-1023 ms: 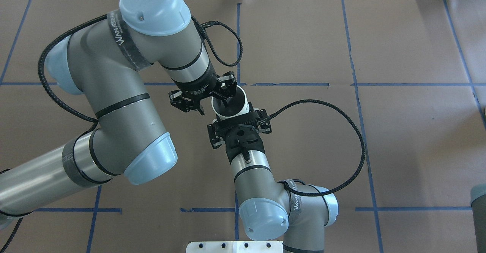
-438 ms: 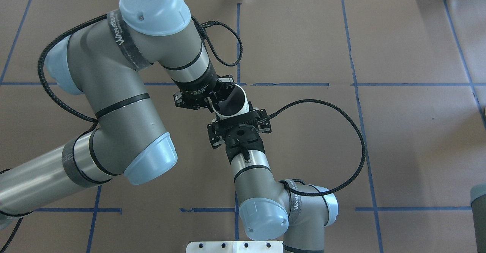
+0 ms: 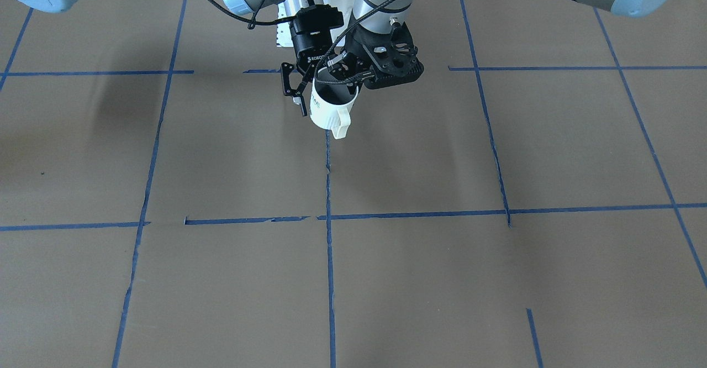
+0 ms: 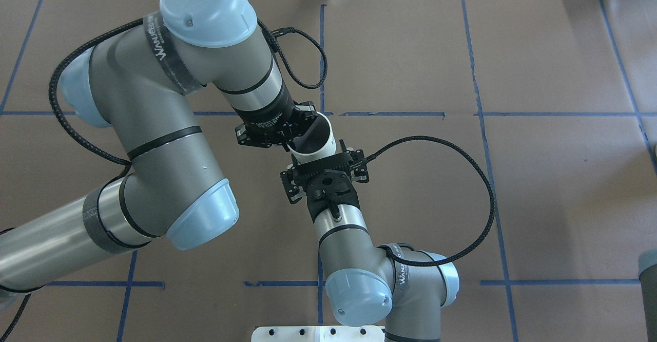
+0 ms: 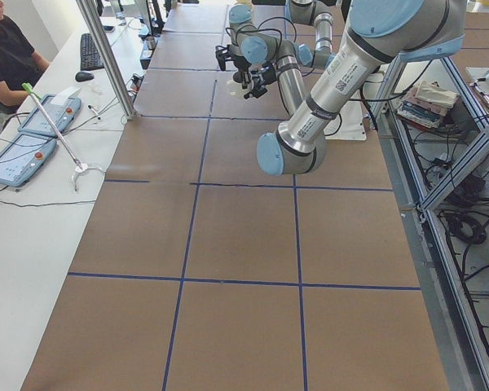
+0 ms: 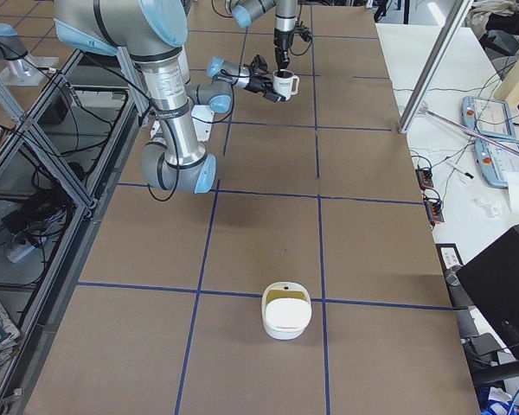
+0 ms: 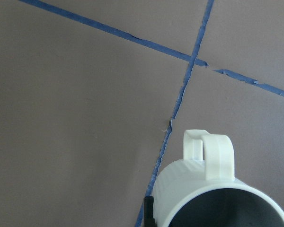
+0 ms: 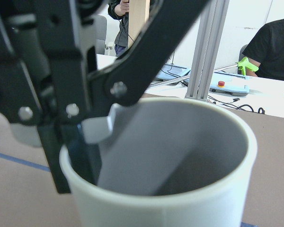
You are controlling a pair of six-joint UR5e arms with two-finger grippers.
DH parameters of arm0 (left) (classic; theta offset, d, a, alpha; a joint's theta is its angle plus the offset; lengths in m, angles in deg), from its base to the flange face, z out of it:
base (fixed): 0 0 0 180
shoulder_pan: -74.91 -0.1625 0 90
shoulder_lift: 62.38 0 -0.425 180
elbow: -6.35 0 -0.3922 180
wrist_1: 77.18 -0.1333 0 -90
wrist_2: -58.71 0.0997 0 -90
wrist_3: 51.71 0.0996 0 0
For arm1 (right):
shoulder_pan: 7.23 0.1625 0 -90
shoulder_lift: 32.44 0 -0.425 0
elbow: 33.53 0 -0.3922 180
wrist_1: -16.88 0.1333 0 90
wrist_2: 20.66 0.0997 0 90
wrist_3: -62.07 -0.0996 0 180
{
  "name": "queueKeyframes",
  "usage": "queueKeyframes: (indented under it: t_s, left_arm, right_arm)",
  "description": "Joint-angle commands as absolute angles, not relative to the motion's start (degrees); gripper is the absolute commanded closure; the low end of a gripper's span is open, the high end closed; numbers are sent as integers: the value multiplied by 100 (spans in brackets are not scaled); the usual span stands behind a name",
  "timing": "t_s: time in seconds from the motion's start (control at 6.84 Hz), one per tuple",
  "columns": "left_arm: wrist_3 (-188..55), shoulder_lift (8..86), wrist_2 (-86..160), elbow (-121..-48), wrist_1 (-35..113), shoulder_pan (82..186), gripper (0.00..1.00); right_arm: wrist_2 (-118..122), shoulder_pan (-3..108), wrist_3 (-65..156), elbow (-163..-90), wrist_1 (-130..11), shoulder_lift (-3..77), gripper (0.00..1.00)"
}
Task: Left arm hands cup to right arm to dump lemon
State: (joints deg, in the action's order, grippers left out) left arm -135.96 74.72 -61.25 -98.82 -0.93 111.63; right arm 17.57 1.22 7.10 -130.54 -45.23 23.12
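I logged one cup, aloft above the table: rim edge pinched in the left gripper, wall between the open jaws of the right gripper, brown surface showing wide on every side.

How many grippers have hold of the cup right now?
1. The right gripper is open around the cup's body from the robot's side. The left gripper pinches its rim from above. Nothing else touches it, as far as these views show.
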Motion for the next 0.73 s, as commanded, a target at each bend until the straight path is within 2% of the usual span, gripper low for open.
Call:
queueKeyframes:
  t_s: [0.0, 0.29, 0.44, 0.58]
  left_arm:
    - [-13617, 7465, -6135, -10025, -132, 11174, 100]
    - [-13600, 7456, -6153, -10438, -211, 11383, 100]
    - [-13591, 7282, -6162, -10657, -194, 11532, 100]
    - [-13530, 6784, -6127, -10946, -133, 11534, 100]
  right_arm:
    - [1731, -10, 679, -13039, -4526, 2389, 0]
    - [1731, -195, 670, -13039, -4517, 2591, 0]
    - [1705, -161, 661, -13178, -4491, 2592, 0]
    - [1713, -144, 670, -13493, -4430, 2775, 0]
